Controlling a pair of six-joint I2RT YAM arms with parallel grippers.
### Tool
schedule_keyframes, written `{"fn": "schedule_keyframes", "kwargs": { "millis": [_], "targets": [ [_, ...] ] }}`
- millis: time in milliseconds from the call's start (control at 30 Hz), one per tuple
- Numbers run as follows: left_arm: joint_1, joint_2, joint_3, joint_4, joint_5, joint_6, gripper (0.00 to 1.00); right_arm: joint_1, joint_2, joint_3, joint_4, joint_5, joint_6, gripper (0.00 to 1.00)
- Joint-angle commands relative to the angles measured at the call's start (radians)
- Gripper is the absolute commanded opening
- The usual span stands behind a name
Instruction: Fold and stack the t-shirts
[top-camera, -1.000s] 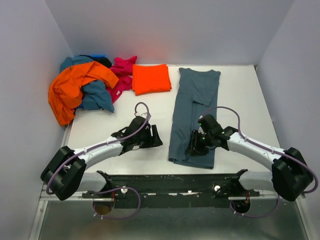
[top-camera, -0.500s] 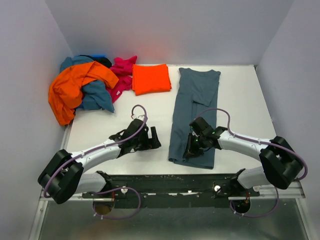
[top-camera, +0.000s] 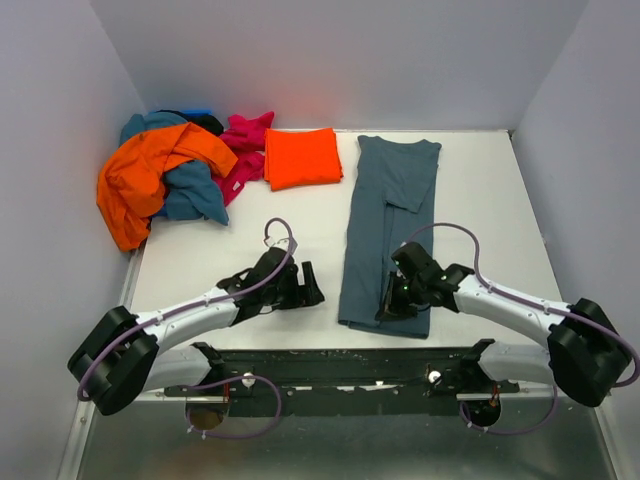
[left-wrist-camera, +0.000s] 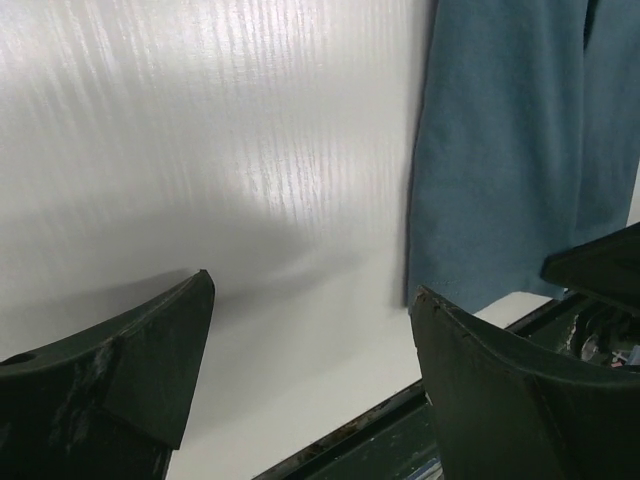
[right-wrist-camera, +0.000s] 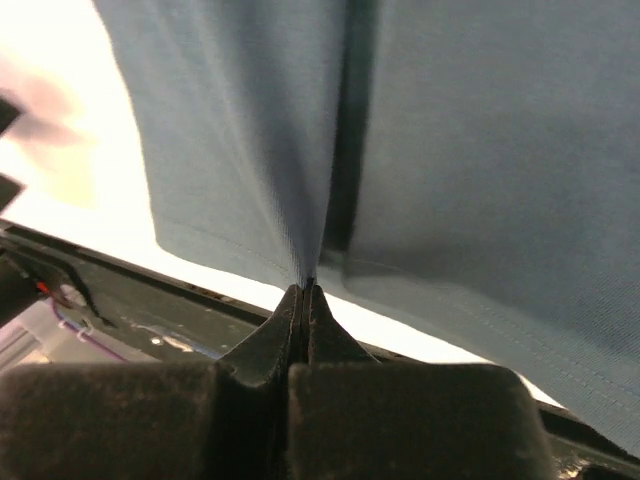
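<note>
My right gripper (right-wrist-camera: 303, 290) pinches the slate t-shirt (top-camera: 385, 225); left gripper (left-wrist-camera: 310, 285) spread open.
On the table (top-camera: 500, 200): shirt pile (top-camera: 165, 175) far left, slate t-shirt a long strip right of centre, folded orange-red t-shirt (top-camera: 302, 157) far, between them. Right clamps a fold at the near hem; left hangs over bare table just left of it.

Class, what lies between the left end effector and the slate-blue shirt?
Bare white tabletop separates left end effector from shirt; left wrist view shows it.
</note>
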Motion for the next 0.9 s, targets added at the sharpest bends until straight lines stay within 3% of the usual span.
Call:
{"fn": "schedule_keyframes", "kwargs": {
  "millis": [0,200,367,433,733,867],
  "targets": [
    [-0.044,-0.022,0.003,0.022,0.025,-0.025,0.88,0.008,0.034,-0.063,-0.005,0.02,0.02,0.01],
    [-0.099,-0.017,0.011,0.025,0.034,-0.064,0.8,0.007,0.09,-0.079,0.047,-0.009,0.017,0.07],
    [-0.129,0.014,0.005,0.079,0.075,-0.116,0.72,0.008,0.027,-0.038,-0.027,0.038,-0.007,0.12],
    [-0.148,0.034,0.005,0.121,0.092,-0.137,0.68,0.008,0.001,-0.029,-0.042,0.05,-0.019,0.12],
    [-0.208,0.165,0.011,0.244,0.143,-0.205,0.67,0.008,0.041,-0.043,0.008,0.015,-0.023,0.1],
    [-0.218,0.239,-0.004,0.339,0.174,-0.254,0.6,0.008,0.047,-0.047,0.021,0.009,-0.026,0.09]
  ]
}}
